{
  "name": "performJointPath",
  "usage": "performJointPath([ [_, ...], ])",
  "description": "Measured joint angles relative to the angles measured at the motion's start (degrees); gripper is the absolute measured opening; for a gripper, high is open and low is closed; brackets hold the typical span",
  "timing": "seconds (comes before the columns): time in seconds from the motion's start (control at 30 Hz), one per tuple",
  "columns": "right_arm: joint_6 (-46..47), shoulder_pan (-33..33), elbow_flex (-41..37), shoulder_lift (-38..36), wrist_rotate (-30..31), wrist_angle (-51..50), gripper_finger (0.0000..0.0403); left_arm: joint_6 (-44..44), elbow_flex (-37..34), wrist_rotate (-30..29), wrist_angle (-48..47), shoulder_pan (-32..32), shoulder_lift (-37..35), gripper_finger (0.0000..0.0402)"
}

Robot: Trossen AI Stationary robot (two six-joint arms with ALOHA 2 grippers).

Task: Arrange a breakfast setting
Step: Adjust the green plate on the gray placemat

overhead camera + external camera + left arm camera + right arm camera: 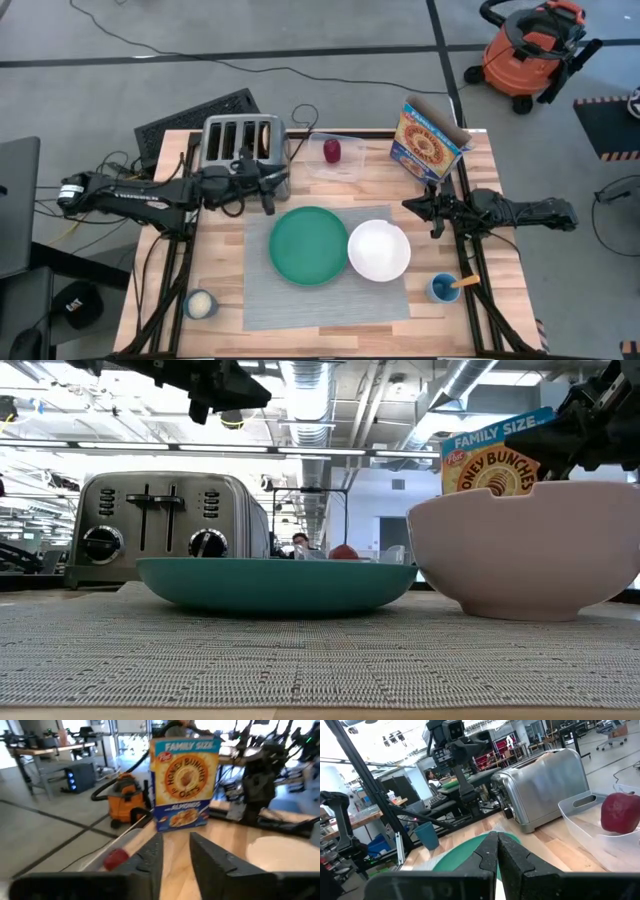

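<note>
A grey placemat [300, 300] lies at the table's middle. The teal-green plate [308, 245] and the white bowl [379, 250] rest on it side by side. A tan bread [268, 138] sticks out of a slot of the chrome toaster [243, 145]. A dark-red fruit [332, 150] sits in a clear tray [585, 820]. A wooden spoon [464, 283] stands in a blue cup [443, 289]. My left gripper [270, 197] is open and empty, raised in front of the toaster. My right gripper [410, 205] is shut and empty, above the table right of the bowl.
A cereal box [428, 140] stands at the far right, just behind my right gripper. A small blue-grey cup [200, 304] stands at the near left corner. Bare wood lies along the placemat's left and right sides.
</note>
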Motion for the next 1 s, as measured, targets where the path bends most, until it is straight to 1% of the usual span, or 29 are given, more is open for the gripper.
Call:
performJointPath([
  [0.07, -0.01, 0.0, 0.0, 0.0, 0.0, 0.01, 0.0039, 0.11, 1.7, 2.67, -2.4, 1.55, 0.99, 0.012],
  [0.2, -0.12, 0.0, 0.02, 0.0, 0.0, 0.02, 0.0039, -0.74, 6.84, 11.06, -8.46, 4.18, 5.54, 0.0163],
  [0.27, -0.12, 0.0, 0.07, 0.0, 0.0, 0.04, 0.0039, -1.11, 10.03, 14.12, -12.52, 4.64, 8.78, 0.0177],
  [0.33, -0.12, 0.0, 0.09, 0.0, 0.0, 0.04, 0.0039, -1.43, 13.74, 15.87, -16.95, 4.64, 12.14, 0.0186],
  [0.47, -0.09, 0.16, 0.09, 0.02, -0.04, -0.32, 0.0039, -0.6, 20.91, 21.96, -29.97, 3.63, 17.85, 0.019],
  [0.57, -0.09, 0.76, 0.09, 0.02, -0.07, -1.01, 0.0039, -1.22, 23.66, 26.07, -36.9, 1.74, 21.75, 0.019],
  [0.77, -0.09, 1.29, 0.09, 0.02, -0.15, -2.7, 0.0039, -1.29, 24.09, 28.16, -42.91, -2.46, 27.4, 0.019],
  [0.93, -0.1, 1.29, -0.07, 0.07, -0.22, -4.49, 0.0039, -0.49, 24.09, 34.99, -46.94, -7.99, 29.86, 0.019],
  [1.0, -0.09, 1.27, -0.07, 0.07, -0.2, -4.49, 0.0039, 0.0, 24.09, 36.6, -47.8, -10.98, 30.05, 0.0187],
])
